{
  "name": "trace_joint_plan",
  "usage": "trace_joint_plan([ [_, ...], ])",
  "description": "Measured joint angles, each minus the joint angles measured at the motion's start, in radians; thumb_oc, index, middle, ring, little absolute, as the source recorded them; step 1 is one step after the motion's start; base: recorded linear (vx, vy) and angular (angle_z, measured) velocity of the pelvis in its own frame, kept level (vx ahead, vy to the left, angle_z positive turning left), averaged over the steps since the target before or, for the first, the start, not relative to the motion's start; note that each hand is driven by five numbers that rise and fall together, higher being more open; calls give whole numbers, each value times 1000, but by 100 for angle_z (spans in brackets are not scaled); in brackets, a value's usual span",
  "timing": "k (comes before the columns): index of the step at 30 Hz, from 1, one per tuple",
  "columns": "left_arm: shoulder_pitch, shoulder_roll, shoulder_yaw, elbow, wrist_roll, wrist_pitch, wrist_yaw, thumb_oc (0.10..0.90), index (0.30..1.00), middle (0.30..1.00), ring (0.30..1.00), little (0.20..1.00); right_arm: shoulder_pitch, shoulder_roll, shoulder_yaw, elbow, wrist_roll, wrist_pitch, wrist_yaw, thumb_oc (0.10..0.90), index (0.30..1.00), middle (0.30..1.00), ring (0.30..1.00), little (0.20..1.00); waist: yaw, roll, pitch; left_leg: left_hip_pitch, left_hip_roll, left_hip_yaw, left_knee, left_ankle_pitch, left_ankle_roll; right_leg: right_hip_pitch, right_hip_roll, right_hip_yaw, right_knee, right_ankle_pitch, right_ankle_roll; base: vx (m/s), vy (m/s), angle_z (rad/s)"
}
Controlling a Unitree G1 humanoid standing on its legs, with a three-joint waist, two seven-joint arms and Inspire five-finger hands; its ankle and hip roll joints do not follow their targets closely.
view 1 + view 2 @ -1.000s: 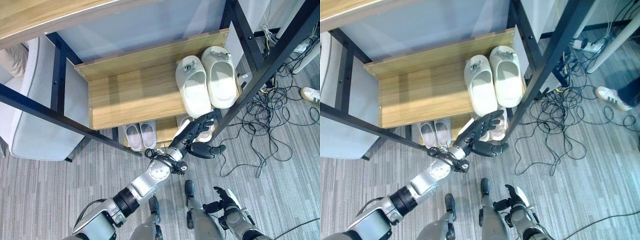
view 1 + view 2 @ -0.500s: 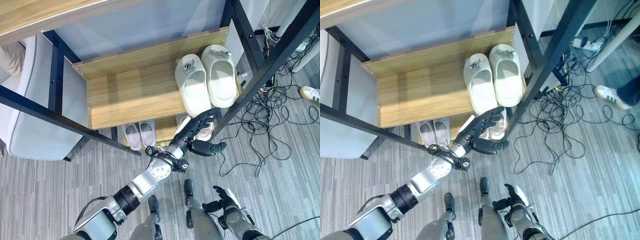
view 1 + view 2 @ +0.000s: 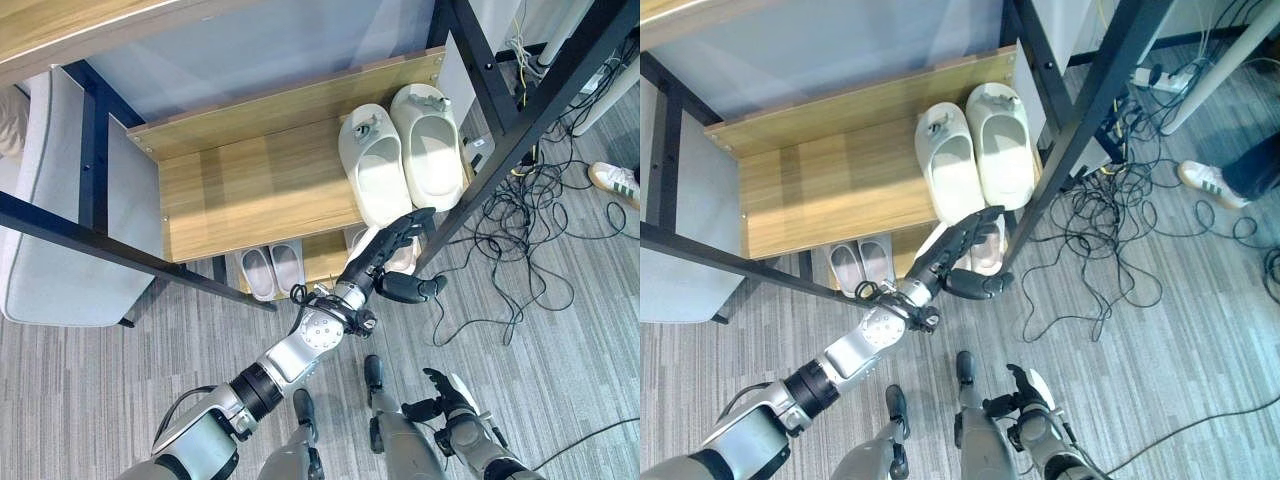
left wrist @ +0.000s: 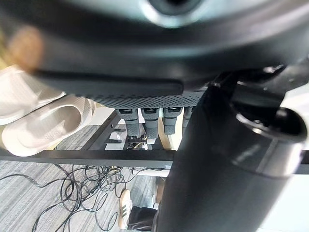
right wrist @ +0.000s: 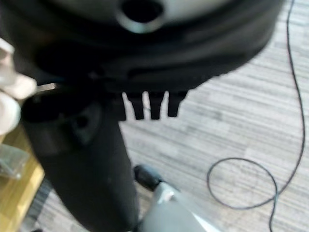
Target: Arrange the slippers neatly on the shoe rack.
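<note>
The cream slippers sat paired on the shoe rack shelf; probably light, soft foam, best pinched at the heel rim. Below that shelf, the left hand reached with straight fingers. The right hand hung relaxed, empty.

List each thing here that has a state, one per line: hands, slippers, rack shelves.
Left hand: open, fingers straight, reaching at the lower shelf's right end.
Right hand: open, low by the floor, holding nothing.
Cream slippers: paired side by side on the upper shelf.
Small pale slippers: paired on the lower shelf.
Slipper under the left hand: partly hidden, contact unclear.
</note>
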Motion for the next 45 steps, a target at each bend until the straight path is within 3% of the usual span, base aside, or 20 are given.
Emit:
trace_joint_plan([
  [15,-46,3,0,18,49,0,7,800,900,900,900,900,0,-2,1,-3,-2,-3,1,800,900,900,900,900,0,0,0,-6,0,4,0,0,0,-9,0,2,4,0,0,0,0,0],
  [45,-66,2,13,50,16,0,20,800,900,900,900,900,0,-5,0,-4,-3,-7,4,800,900,900,900,900,0,0,-1,-10,-1,4,0,0,0,-18,-1,2,17,-2,3,0,0,0],
])
